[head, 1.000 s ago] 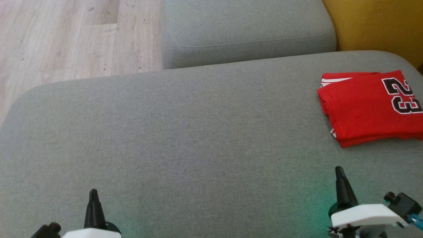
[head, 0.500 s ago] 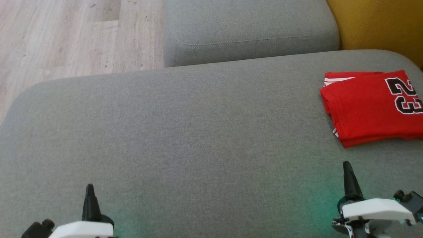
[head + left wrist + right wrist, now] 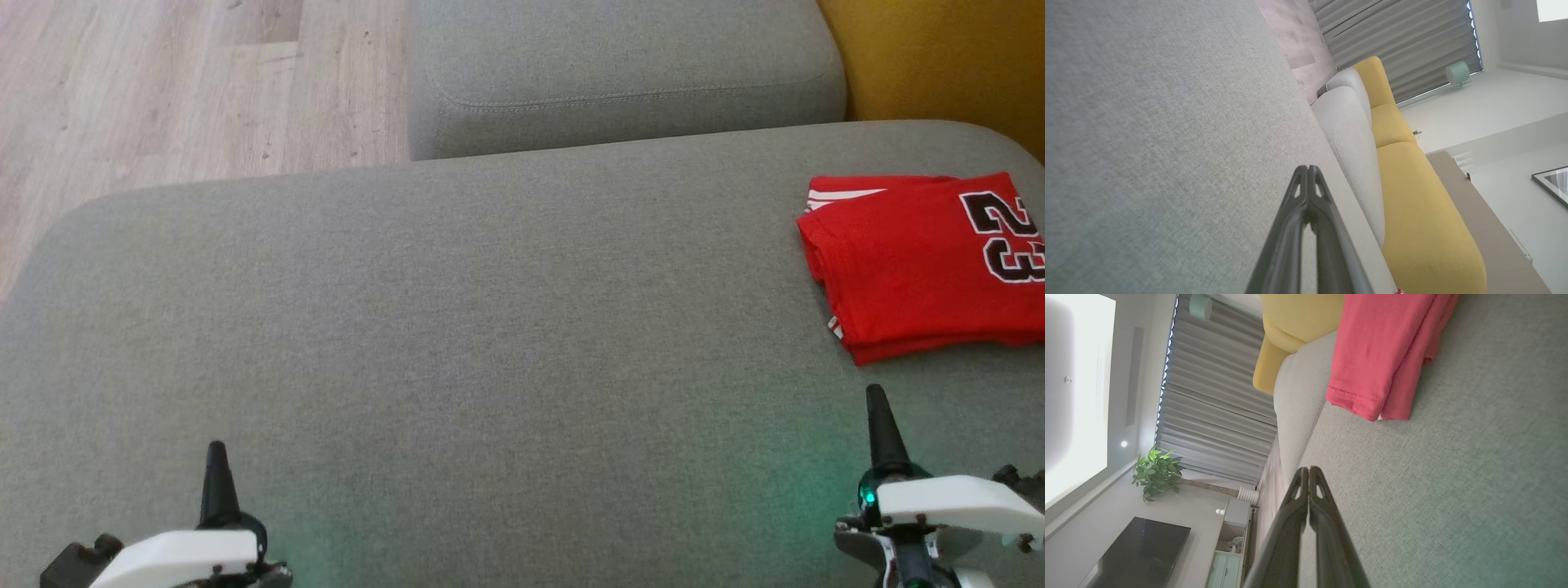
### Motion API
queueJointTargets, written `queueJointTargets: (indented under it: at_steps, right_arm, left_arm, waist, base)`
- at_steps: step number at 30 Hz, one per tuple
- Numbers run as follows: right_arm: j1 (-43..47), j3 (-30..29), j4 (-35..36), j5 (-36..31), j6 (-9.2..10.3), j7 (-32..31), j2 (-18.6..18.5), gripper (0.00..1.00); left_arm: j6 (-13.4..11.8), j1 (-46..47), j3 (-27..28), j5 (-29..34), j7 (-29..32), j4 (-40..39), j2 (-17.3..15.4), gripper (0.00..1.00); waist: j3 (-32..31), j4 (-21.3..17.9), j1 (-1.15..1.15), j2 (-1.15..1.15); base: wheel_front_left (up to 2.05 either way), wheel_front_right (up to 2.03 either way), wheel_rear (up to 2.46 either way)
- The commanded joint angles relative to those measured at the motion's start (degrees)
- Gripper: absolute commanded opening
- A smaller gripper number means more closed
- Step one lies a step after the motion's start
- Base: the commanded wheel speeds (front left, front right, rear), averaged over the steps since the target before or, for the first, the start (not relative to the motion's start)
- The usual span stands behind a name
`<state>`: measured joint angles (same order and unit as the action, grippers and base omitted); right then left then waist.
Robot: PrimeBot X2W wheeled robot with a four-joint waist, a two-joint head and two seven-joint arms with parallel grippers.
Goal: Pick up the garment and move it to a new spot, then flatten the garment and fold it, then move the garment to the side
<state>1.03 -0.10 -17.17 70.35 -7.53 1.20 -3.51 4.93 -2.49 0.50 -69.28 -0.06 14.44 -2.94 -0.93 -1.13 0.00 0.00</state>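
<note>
The garment (image 3: 914, 261), a red jersey with a black "23", lies folded at the right edge of the grey sofa cushion (image 3: 457, 327); its hem side shows in the right wrist view (image 3: 1384, 355). Below it and apart from it, near the bottom right, my right gripper (image 3: 876, 400) is shut and holds nothing; its fingertips touch (image 3: 1309, 470). At the bottom left my left gripper (image 3: 216, 453) is also shut and empty, hovering over bare cushion (image 3: 1308, 168).
A second grey cushion (image 3: 620, 73) stands behind the seat, with a yellow cushion (image 3: 947, 57) at the far right. Wooden floor (image 3: 163, 90) lies beyond the cushion's left edge. Curtains (image 3: 1208, 396), a plant (image 3: 1153, 471) and a dark screen (image 3: 1139, 555) stand far off.
The camera has shifted, so the scene slid slightly right. Both grippers have spread a little further apart and stay shut. The garment has not moved on the cushion.
</note>
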Motion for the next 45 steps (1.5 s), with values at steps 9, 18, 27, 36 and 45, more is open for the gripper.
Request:
queueJointTargets:
  at_steps: [9,18,27,36,45]
  right_arm:
    - [-4.28,-0.61,2.48,6.73,0.03,-1.61,-1.0,0.0]
    - [-5.24,-1.88,2.76,12.62,0.04,-3.12,-0.98,0.0]
    - [-6.09,-3.02,3.0,17.87,0.04,-4.48,-0.95,0.0]
    - [-7.03,-4.3,3.27,23.58,0.04,-5.99,-0.9,0.0]
    - [-7.04,-4.52,3.25,23.4,0.04,-6.16,-0.74,0.0]
  left_arm:
    - [0.9,4.64,2.84,-6.52,1.69,-1.33,-0.41,0.0]
    - [1.48,6.03,3.76,-12.39,3.23,-1.01,-0.39,0.0]
    - [2.0,7.27,4.58,-17.62,4.61,-0.72,-0.37,0.0]
    - [2.56,8.63,5.49,-23.33,6.12,-0.4,-0.35,0.0]
    - [2.56,8.64,5.56,-23.27,6.18,-0.4,-0.3,0.0]
  waist:
    - [0.29,0.29,0.0,0.0]
    - [0.57,0.58,0.0,0.0]
    - [0.83,0.84,0.0,0.0]
    - [1.11,1.13,0.0,0.0]
    - [1.11,1.13,0.0,0.0]
  base:
    - [0.0,0.0,0.0]
    - [0.0,0.0,0.0]
    - [0.0,0.0,0.0]
    - [0.0,0.0,0.0]
    - [0.0,0.0,0.0]
